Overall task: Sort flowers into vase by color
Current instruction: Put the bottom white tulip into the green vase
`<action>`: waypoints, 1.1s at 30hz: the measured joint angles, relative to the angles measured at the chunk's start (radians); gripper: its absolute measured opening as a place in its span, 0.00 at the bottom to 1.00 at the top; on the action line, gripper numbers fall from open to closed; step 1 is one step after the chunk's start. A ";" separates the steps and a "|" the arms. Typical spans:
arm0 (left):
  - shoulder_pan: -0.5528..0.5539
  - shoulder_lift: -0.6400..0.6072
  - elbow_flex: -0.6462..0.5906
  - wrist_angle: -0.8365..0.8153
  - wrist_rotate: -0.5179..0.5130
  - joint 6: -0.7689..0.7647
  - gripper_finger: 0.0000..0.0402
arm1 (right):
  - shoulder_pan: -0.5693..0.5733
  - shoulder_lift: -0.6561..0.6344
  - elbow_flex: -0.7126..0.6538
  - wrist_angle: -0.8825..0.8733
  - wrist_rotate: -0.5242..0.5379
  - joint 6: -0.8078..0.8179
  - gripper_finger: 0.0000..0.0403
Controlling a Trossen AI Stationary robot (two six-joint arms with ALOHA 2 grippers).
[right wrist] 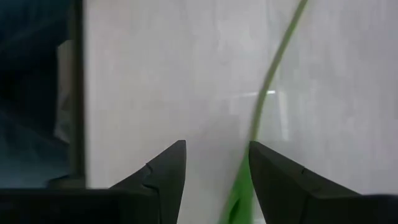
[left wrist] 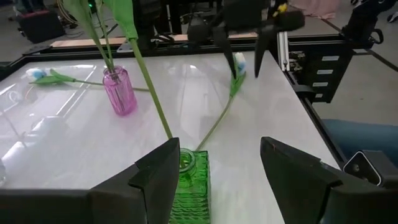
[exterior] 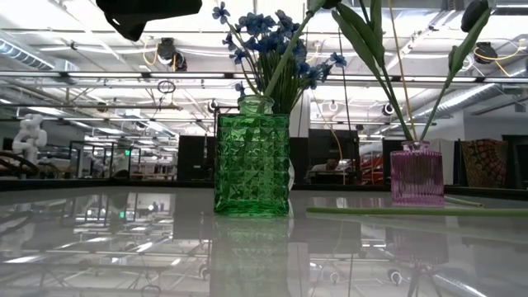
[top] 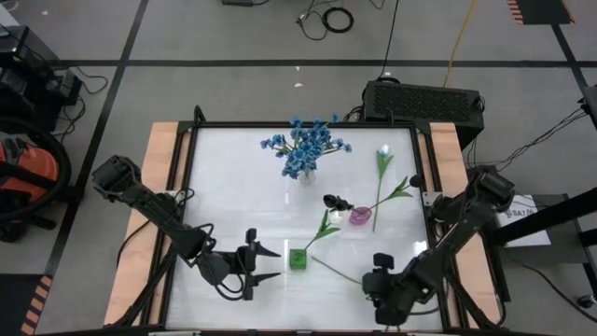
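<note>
Three vases on your table, and two stems lying flat outside them.

You have one green vase holding a single stem, one pink vase with a dark tulip bud, and one clear vase with the blue bunch at the back. One white tulip lies beyond the pink vase; another stem lies beside the green vase. Your left gripper stands partly open just beside the green vase, holding nothing. Your right gripper hangs half spread over the lying stem, not pinching it.
</note>
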 joint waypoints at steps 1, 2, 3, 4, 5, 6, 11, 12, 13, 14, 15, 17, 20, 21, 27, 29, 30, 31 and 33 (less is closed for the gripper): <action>0.002 0.000 0.000 -0.001 0.000 0.002 0.57 | -0.010 0.009 0.000 0.001 0.000 -0.012 0.41; 0.004 0.000 0.000 -0.002 0.000 0.005 0.57 | -0.020 0.017 0.000 0.003 0.000 -0.021 0.41; 0.006 0.000 0.000 -0.004 0.000 0.005 0.57 | -0.030 0.025 0.000 0.004 0.000 -0.028 0.41; 0.009 0.000 0.000 -0.004 -0.001 0.005 0.57 | -0.038 0.031 0.000 0.003 0.000 -0.035 0.41; 0.012 0.000 0.000 -0.003 -0.001 0.005 0.57 | -0.047 0.039 0.000 0.001 -0.004 -0.041 0.41; 0.015 0.000 0.000 -0.004 -0.001 0.005 0.57 | -0.057 0.047 0.000 0.003 -0.017 -0.045 0.41; 0.026 0.000 0.000 -0.006 -0.001 0.004 0.57 | -0.091 0.097 0.000 -0.001 -0.106 -0.053 0.35; 0.027 0.000 0.000 -0.006 -0.001 0.004 0.57 | -0.095 0.109 0.000 -0.002 -0.122 -0.057 0.34; 0.027 0.000 0.000 -0.005 -0.001 0.005 0.57 | -0.096 0.119 0.000 -0.005 -0.129 -0.059 0.33; 0.027 0.000 0.000 -0.005 -0.001 0.005 0.57 | -0.097 0.127 0.000 -0.006 -0.130 -0.061 0.31; 0.027 0.000 0.000 -0.006 -0.001 0.005 0.57 | -0.100 0.130 0.000 -0.004 -0.130 -0.063 0.29; 0.026 0.000 0.000 -0.006 -0.001 0.005 0.57 | -0.102 0.135 0.001 -0.004 -0.130 -0.072 0.25; 0.028 0.000 0.000 -0.005 -0.001 0.007 0.57 | -0.102 0.134 0.001 -0.004 -0.131 -0.087 0.17; 0.029 0.000 0.000 -0.003 -0.001 0.011 0.57 | -0.102 0.133 0.001 -0.005 -0.132 -0.094 0.13; 0.047 0.000 0.000 0.048 -0.001 0.033 0.57 | -0.101 0.108 0.021 -0.073 -0.162 -0.091 0.03; 0.054 0.000 0.000 0.068 -0.001 0.033 0.57 | -0.099 0.093 0.054 -0.133 -0.164 -0.078 0.03; 0.058 0.000 0.000 0.070 -0.001 0.034 0.57 | -0.095 0.086 0.071 -0.165 -0.166 -0.076 0.03; 0.060 0.000 0.000 0.073 -0.001 0.033 0.57 | -0.092 0.080 0.089 -0.202 -0.168 -0.076 0.03; 0.063 0.001 0.000 0.086 -0.001 0.033 0.57 | -0.086 0.068 0.128 -0.265 -0.176 -0.086 0.01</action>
